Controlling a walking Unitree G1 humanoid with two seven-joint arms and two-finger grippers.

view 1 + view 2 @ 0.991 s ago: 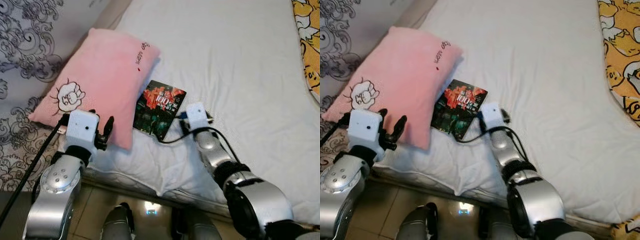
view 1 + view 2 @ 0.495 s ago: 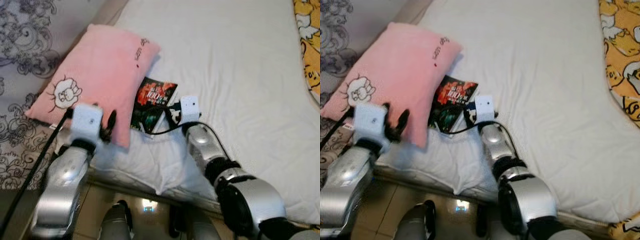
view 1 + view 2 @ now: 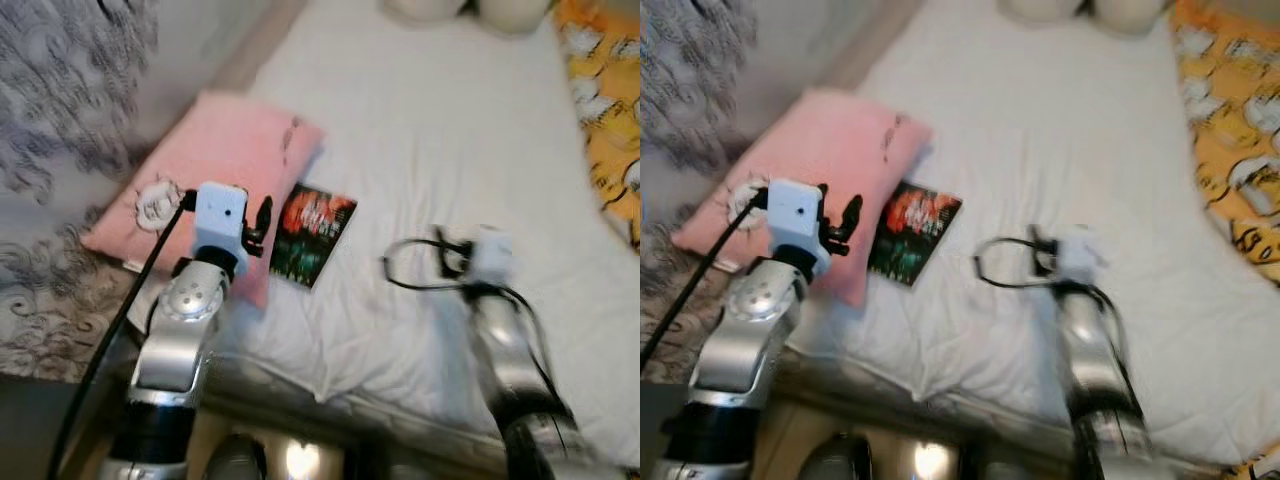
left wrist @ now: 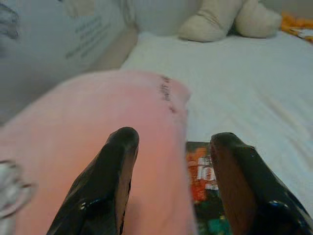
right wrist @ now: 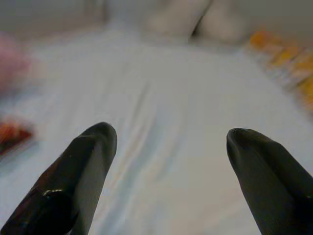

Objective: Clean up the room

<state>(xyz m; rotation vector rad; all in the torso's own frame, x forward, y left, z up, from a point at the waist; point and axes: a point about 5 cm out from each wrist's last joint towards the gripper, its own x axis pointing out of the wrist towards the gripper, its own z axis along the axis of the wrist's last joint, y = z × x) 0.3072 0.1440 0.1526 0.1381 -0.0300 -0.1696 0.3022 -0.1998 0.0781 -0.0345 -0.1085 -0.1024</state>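
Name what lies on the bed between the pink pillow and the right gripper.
A book with a dark red-and-green cover lies on the white sheet, touching the pink pillow. From the book to the right gripper the sheet is bare, as the eye views show.

Dark book [image 3: 313, 234] flat beside pink pillow [image 3: 215, 172]

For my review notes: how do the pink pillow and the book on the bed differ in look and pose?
The pink pillow is large, soft and plain pink with a small cartoon print; the book is small, flat and dark with a red cover design. The pillow lies at the bed's left edge under the open left gripper; the book lies beside it, further in. Both rest on the white sheet.
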